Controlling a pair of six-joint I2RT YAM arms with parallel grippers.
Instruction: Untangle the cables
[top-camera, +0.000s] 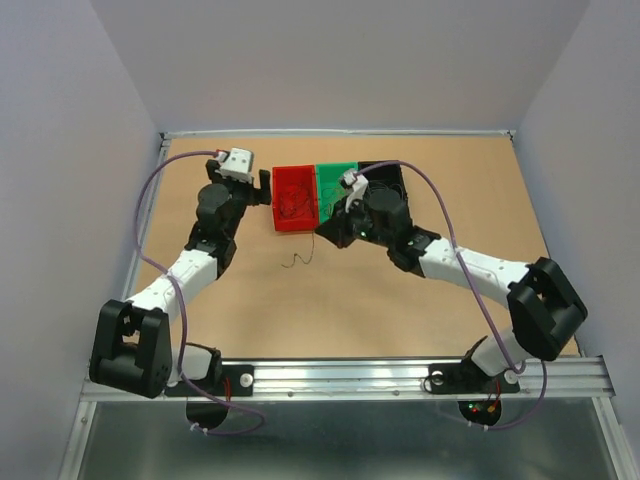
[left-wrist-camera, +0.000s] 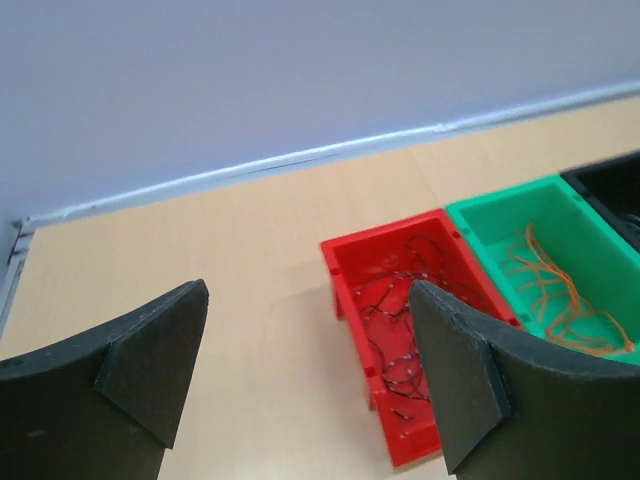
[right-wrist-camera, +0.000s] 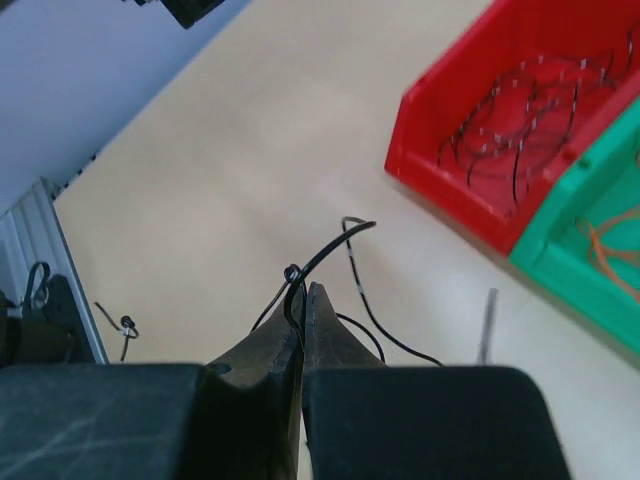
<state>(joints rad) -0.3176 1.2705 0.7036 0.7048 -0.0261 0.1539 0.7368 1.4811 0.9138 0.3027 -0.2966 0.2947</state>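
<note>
The cables are hair-thin wires. In the right wrist view my right gripper (right-wrist-camera: 304, 292) is shut on one dark curly wire (right-wrist-camera: 332, 250), which loops out ahead of the tips and trails down to the table. From above, that wire (top-camera: 297, 260) hangs below the right gripper (top-camera: 325, 236), in front of the bins. More dark wires (left-wrist-camera: 395, 335) lie in the red bin (left-wrist-camera: 350, 330), and orange ones (left-wrist-camera: 550, 290) in the green bin (left-wrist-camera: 500, 195). My left gripper (left-wrist-camera: 305, 370) stands open and empty just left of the red bin (top-camera: 295, 228).
A black bin (left-wrist-camera: 610, 185) stands right of the green bin (top-camera: 336, 170), partly hidden by the right arm. The red bin lies left of the right gripper, and the green bin just behind it. The held wire's free end shows near the metal rail (right-wrist-camera: 35, 250) in the right wrist view.
</note>
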